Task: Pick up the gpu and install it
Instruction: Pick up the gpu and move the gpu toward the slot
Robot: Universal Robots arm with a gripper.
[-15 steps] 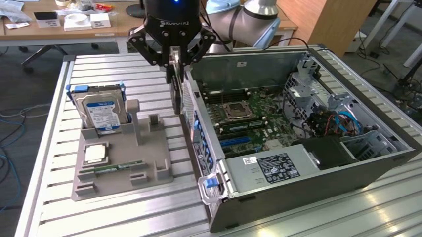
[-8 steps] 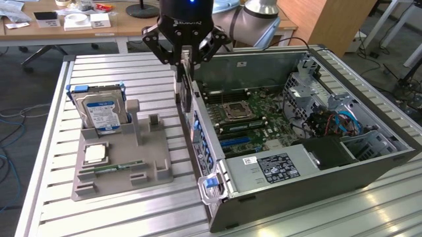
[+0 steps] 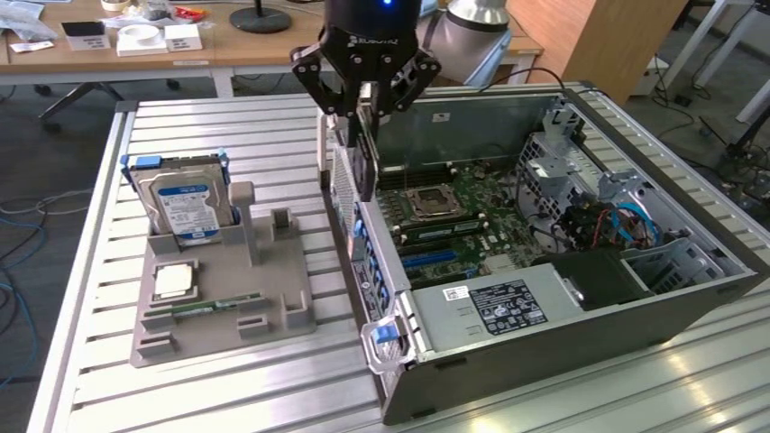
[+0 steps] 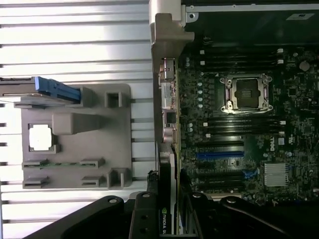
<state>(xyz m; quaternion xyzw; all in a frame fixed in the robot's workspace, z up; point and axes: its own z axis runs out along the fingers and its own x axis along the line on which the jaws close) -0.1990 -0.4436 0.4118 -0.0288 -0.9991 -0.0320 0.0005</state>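
- Jaws partly spread and clamped on the gpu point(image 3: 366, 144), one black finger on each flat face, gripping near the card's upper edge.
- Gpu held on edge and hanging straight down from the jaws, in the upper centre of the exterior view, clear of the table point(image 3: 241, 126).
- Lower end of the card level with the rear wall of the open computer case point(image 3: 673, 298); whether it touches that wall cannot be told.
- In the wrist view, gpu point(image 4: 168, 99) seen edge-on as a narrow strip, lined up along the rear edge of the motherboard point(image 4: 239, 129) and not seated in a slot.
- Arm point(image 3: 367, 18) black, coming down vertically from the top edge of the exterior view, wrist pointing straight at the table.
- Case lying on its side, filling the right half of the exterior view, motherboard point(image 3: 470, 216) facing up.
- Grey holder point(image 3: 216, 307) at lower left of the exterior view, well apart from the jaws, with a hard drive point(image 3: 183, 203) standing upright in it.
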